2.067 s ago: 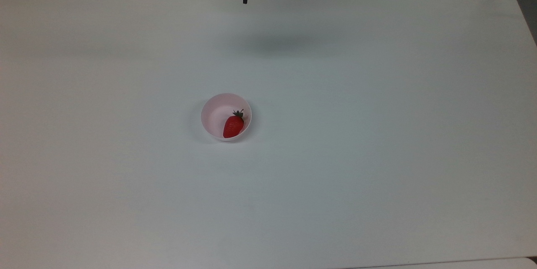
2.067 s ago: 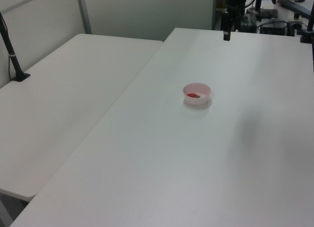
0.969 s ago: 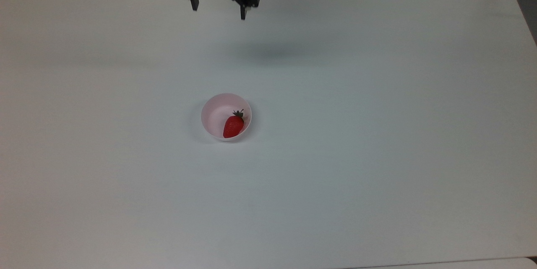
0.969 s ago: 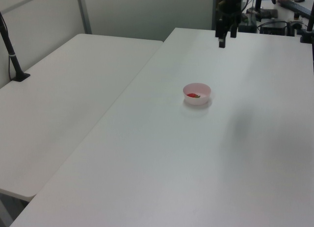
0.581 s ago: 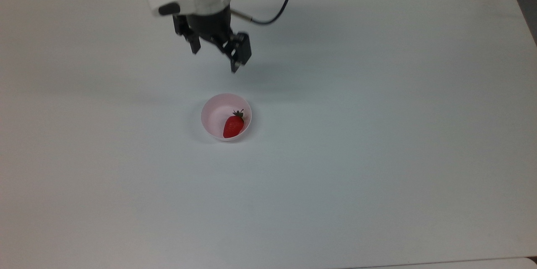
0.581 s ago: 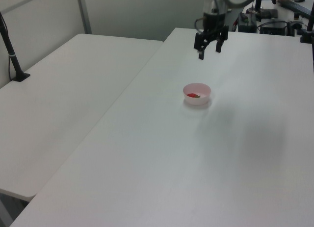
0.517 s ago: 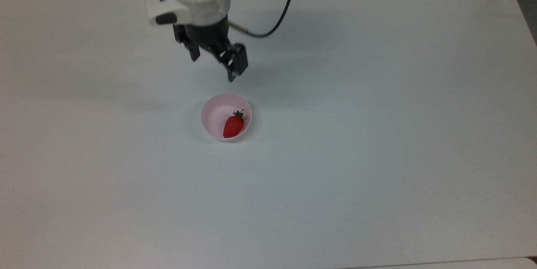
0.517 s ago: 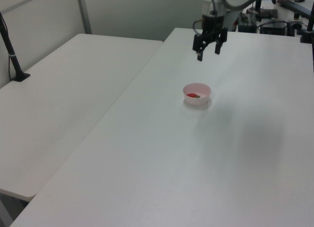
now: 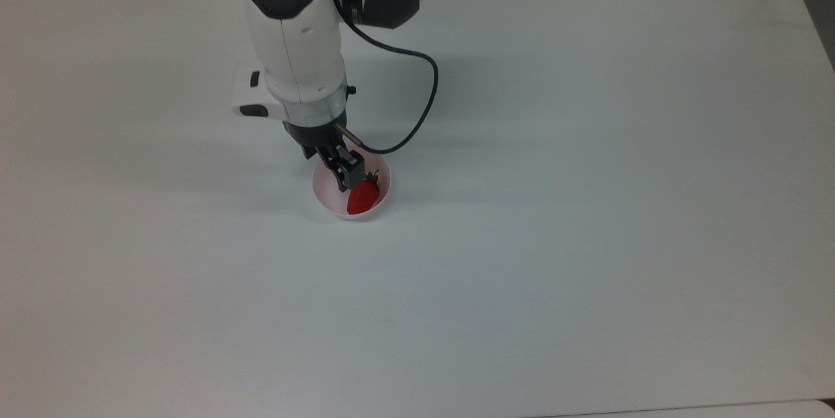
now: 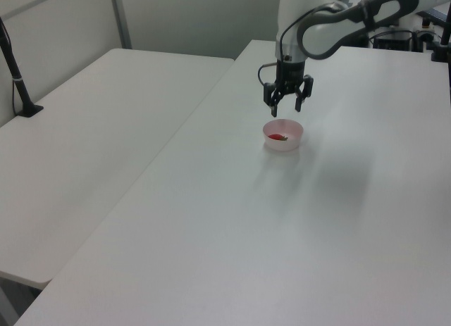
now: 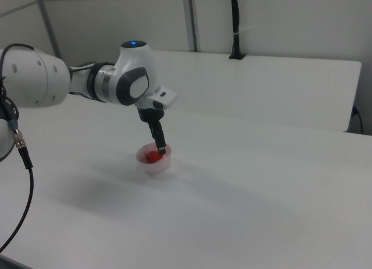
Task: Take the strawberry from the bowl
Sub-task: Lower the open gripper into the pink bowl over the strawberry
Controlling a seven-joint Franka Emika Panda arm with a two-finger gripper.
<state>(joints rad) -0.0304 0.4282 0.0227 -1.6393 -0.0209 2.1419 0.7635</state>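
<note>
Jaws spread apart, as seen in the left view, with the two black fingers (image 10: pixel 273 105) pointing down above the bowl (image 10: pixel 283 135) and nothing held between them. Gripper (image 10: pixel 285 109) poised just over the bowl's rim, upper centre of the left view; in the top view gripper (image 9: pixel 346 173) overlapping the bowl's upper half, left of frame centre. In the right view, one dark finger (image 11: pixel 159 138) reaching down to the bowl's rim, close to the fruit; whether touching cannot be told.

Strawberry (image 9: pixel 363 196) lying inside the bowl (image 9: pixel 324 191), toward the top view's right and lower part of it, red body pointing down-left, dark green cap up-right, just beside the finger tip. Seen as a small red patch (image 10: pixel 278 136) in the left view and as a red spot (image 11: pixel 153 157) in the right view.

White arm (image 9: pixel 293 40) running from the gripper to the top edge of the top view, blue light lit on its cap. Black cable (image 9: pixel 421 108) looping off to the top view's right of the wrist. White surface (image 9: pixel 587 209) under everything. Second white table (image 10: pixel 99 129) at the left view's left, with a black post (image 10: pixel 17 79) standing on it.
</note>
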